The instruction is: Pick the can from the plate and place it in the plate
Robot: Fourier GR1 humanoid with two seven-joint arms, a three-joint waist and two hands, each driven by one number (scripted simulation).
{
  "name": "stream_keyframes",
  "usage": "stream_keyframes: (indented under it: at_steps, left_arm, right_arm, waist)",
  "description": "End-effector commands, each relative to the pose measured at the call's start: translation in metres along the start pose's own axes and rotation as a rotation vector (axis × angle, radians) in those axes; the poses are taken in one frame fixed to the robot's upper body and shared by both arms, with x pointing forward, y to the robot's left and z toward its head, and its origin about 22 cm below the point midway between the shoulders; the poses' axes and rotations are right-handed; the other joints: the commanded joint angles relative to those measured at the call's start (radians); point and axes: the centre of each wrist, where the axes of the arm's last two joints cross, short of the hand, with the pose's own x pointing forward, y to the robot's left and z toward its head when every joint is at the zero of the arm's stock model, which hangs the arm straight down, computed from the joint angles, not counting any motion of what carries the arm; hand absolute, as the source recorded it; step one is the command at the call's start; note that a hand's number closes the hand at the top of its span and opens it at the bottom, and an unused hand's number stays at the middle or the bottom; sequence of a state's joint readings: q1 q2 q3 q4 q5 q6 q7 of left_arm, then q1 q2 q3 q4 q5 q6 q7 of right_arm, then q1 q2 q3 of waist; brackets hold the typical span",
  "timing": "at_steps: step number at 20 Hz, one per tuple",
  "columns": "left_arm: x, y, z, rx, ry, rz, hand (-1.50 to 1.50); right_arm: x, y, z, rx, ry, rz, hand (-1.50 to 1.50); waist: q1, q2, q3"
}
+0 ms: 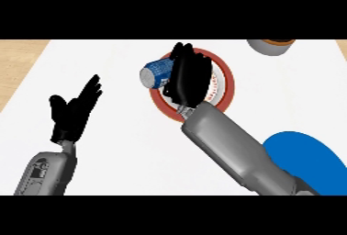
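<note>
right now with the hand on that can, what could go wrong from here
1. The blue can looks tilted over the left rim of the red-rimmed plate, partly hidden by the right hand; it might roll off onto the counter.
2. The blue plate lies beside the right forearm, so the carry could clip its rim.
3. The grey container stands close behind the red-rimmed plate, so a high swing may knock it.

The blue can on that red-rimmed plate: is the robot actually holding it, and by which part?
It cannot be told for sure. The right hand lies against the side of the can, over the red-rimmed plate. The left hand holds nothing.
</note>
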State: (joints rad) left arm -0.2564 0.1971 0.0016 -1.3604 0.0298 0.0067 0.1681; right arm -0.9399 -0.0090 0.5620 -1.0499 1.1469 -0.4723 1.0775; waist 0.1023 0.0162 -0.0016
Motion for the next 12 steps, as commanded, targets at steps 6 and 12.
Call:
stream_keyframes:
  at_steps: [6,12]
  left_arm:
    - [0.009,0.012,-0.005,0.056,0.013,0.017,0.0]
    - [-0.005,0.01,0.003,0.044,0.021,0.007,0.0]
  right_arm:
    - [-0.036,0.044,-0.022,0.032,0.193,0.026,1.5]
    - [-0.062,0.053,-0.023,0.221,0.338,-0.121,1.5]
  waist:
    - [-0.047,-0.002,0.002]
    - [-0.044,0.002,0.003]
